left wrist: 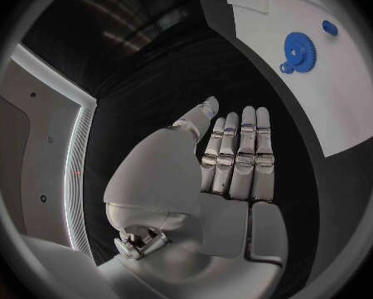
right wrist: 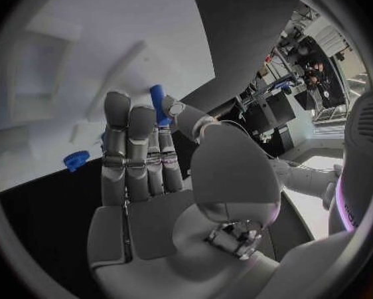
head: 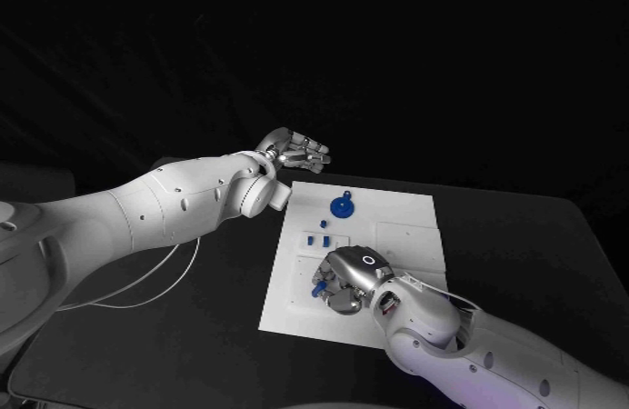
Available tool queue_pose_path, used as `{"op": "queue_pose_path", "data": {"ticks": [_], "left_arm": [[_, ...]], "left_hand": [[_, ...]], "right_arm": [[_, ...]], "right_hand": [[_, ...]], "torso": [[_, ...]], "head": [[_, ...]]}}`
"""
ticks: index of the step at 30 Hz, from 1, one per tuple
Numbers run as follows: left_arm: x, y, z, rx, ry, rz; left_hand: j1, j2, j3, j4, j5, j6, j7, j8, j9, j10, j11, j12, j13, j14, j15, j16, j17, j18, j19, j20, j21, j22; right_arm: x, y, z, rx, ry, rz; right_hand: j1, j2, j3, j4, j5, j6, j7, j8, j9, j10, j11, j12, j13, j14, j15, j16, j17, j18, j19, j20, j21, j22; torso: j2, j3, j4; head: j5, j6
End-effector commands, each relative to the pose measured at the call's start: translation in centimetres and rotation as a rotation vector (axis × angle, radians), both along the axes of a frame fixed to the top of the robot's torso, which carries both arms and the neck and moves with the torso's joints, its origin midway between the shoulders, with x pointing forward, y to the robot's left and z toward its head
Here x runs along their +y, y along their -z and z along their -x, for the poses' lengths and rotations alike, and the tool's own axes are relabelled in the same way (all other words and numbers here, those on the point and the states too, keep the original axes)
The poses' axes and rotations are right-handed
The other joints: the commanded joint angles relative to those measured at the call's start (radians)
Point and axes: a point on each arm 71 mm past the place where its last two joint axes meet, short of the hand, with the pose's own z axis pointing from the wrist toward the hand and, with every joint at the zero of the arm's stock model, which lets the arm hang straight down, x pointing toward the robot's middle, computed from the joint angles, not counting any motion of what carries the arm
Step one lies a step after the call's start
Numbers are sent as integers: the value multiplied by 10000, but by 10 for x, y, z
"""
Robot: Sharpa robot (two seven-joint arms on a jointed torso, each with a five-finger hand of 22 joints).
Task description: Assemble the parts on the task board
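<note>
Two hands in play. Right hand (head: 352,280) sits over the near end of the task board (head: 406,236), pinching a small blue peg (right wrist: 157,103) between thumb and fingers (right wrist: 117,129); another blue part (right wrist: 75,159) lies on the board just beside those fingers. Parts look light, rigid, smooth plastic: likely slippery, so grip pegs mid-shaft. Beyond the fingers, two small blue pieces (head: 317,241), then the blue gear (head: 342,209); take it by the rim. Left hand (head: 296,150) hovers off the board's far corner above the counter (head: 551,245), fingers straight, holding nothing. No readable labels.
</note>
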Motion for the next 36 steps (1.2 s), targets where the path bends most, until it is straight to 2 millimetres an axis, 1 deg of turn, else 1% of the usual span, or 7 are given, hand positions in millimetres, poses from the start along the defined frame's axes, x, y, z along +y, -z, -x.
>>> {"op": "queue_pose_path", "data": {"ticks": [1,7,13,24,27,36], "left_arm": [[-1,0,0,19,132,50],[-1,0,0,24,133,50],[-2,0,0,29,148,53],[-4,0,0,42,176,57],[-4,0,0,50,182,56],[-4,0,0,86,201,53]], "left_hand": [[-23,1,8,51,0,-84,-8,-11,7,-70,-14,-14,0,-62,-29,-26,12,-88,59,14,-14,-9],[-23,1,8,51,0,-84,-8,-11,7,-70,-14,-14,0,-62,-29,-26,12,-88,59,14,-14,-9],[-23,-6,1,73,-1,-90,-7,-10,8,-80,-11,-14,0,-70,-25,-25,12,-87,65,19,-16,-62],[-23,-6,1,73,-1,-90,-7,-10,8,-80,-11,-14,0,-70,-25,-25,12,-87,65,19,-16,-62],[-23,-6,1,73,-1,-90,-7,-10,8,-80,-11,-14,0,-70,-25,-25,12,-87,65,19,-16,-62],[-21,-12,-3,97,-3,-100,-6,-10,8,-90,-7,-15,0,-81,-22,-27,12,-88,73,23,-17,-126]], "right_arm": [[0,0,0,-134,43,316],[0,2,1,-62,16,499],[2,2,1,-33,-16,674],[11,3,4,-60,-207,1074],[13,2,5,-134,-223,1094],[19,0,6,-166,-279,1166]], "right_hand": [[22,96,32,-35,67,88,5,34,12,103,-58,18,9,-5,-52,-30,8,110,373,-48,28,6],[12,88,53,-40,67,91,5,33,11,105,-58,17,9,-7,-51,-28,21,105,369,-45,45,38],[14,87,48,-44,66,89,6,33,10,101,-57,17,9,-15,-50,-33,24,104,362,-45,36,45],[15,102,28,-52,66,82,10,34,8,94,-53,17,9,-23,-47,-38,37,89,356,-40,32,81],[15,102,28,-52,66,82,10,34,8,94,-53,17,9,-23,-47,-38,37,89,356,-40,32,81],[15,102,28,-52,66,82,10,34,8,94,-53,17,9,-23,-47,-38,37,89,356,-40,32,81]], "torso": [[3,5,2],[3,-1,-4],[3,1,-4],[1,-6,6],[0,-14,11],[0,-12,5]], "head": [[5,-5],[7,-20],[1,-30],[-22,-57],[-31,-55],[-27,-73]]}}
